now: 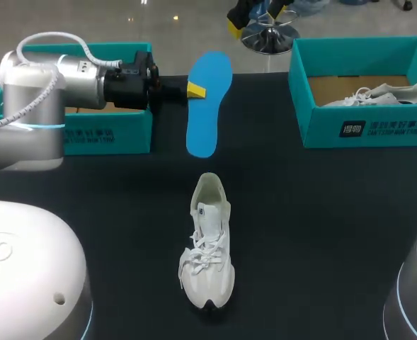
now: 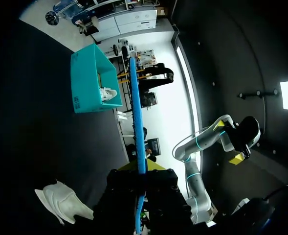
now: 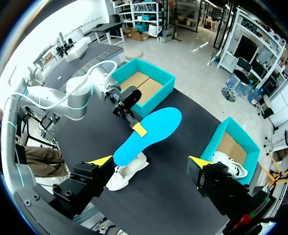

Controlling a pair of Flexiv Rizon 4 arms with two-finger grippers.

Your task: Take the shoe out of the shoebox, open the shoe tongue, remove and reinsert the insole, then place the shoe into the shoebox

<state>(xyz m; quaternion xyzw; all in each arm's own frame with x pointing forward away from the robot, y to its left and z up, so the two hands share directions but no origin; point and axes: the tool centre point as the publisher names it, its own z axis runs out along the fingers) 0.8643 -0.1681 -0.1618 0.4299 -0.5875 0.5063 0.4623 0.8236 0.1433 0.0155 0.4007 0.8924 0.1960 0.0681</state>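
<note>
- My left gripper is pinching the blue insole by one long edge, about midway along. One yellow tip lies on its upper face, and in the left wrist view the insole runs edge-on between the fingers.
- The insole hangs above the table, out of the shoe, with its far end towards the table's back edge.
- It looks thin, light foam. I judge it will flex and droop past the grip, so a mid-edge hold suits carrying. For feeding it back in I would want a grip nearer the heel.
- The white shoe lies on the dark table, nearer me than the insole, opening towards the insole and toe towards me. Its upper looks soft and easy to crush, so the firmer heel collar seems the best hold.
- My right gripper is spread wide, high over the table, holding nothing.
- A teal shoebox sits beside my left arm. Another box at the right holds a second shoe.
</note>
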